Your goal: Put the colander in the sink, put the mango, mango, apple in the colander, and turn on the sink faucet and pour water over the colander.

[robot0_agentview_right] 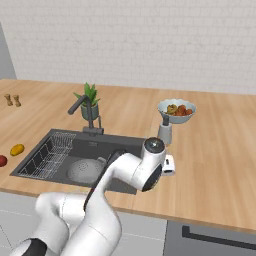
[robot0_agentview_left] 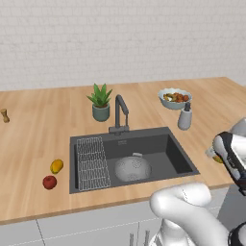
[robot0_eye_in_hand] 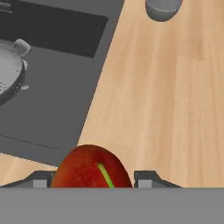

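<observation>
In the left base view, the colander (robot0_agentview_left: 132,168) is seen lying in the sink (robot0_agentview_left: 182,154), just beside the wire rack (robot0_agentview_left: 92,163) at its 9 o'clock. The sink faucet (robot0_agentview_left: 120,113) stands at the basin's 12 o'clock edge, with no stream seen from it. On the desk (robot0_agentview_left: 43,129), at 9 o'clock of the sink, a yellow mango (robot0_agentview_left: 56,166) and the apple (robot0_agentview_left: 49,182) lie near each other. A potted plant (robot0_agentview_left: 100,103) is set at 11 o'clock of the faucet; a bowl of food (robot0_agentview_left: 175,98) and a soap dispenser (robot0_agentview_left: 185,117) are found at 2 o'clock of the sink. The tool (robot0_agentview_left: 213,153) is seen at the 3 o'clock edge of the picture, over the desk.

In the right base view, the tool is held over the desk just at 3 o'clock of the sink, well apart from the colander.

In the hand view, a red-orange fruit (robot0_eye_in_hand: 92,168) with a green streak (its kind cannot be told) is clamped between the two fingertips. The wooden desk lies behind it, and the colander is seen in the basin at 10 o'clock.
</observation>
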### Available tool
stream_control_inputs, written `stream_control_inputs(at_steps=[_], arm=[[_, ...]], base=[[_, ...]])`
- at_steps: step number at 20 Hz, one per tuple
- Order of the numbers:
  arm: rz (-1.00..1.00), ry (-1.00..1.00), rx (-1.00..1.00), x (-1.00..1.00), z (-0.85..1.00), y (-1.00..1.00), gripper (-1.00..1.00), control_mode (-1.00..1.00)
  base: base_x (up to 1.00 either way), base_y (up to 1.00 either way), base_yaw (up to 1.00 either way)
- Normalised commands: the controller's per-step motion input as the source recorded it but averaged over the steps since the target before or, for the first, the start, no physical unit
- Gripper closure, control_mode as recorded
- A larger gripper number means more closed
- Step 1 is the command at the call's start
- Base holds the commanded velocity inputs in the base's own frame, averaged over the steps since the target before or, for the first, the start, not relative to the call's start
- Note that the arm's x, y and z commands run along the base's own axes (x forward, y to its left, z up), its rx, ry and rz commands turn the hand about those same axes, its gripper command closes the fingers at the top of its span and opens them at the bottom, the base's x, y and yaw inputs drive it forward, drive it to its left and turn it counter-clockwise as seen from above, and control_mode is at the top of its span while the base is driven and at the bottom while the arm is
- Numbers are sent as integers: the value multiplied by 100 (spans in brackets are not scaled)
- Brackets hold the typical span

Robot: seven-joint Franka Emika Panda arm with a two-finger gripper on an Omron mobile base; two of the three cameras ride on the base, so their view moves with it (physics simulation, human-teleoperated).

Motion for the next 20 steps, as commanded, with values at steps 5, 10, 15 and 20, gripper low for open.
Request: stream_control_inputs(at_steps=[5, 10, 15, 20], arm=[[-22, 19, 0, 5, 65, 100, 100, -100], [-9, 15, 4, 42, 26, 100, 100, -100], [0, 13, 24, 80, 6, 79, 100, -100], [9, 18, 49, 85, 0, 30, 100, -100]], base=[[0, 0, 0], [0, 0, 0], [0, 0, 0], [0, 0, 0]])
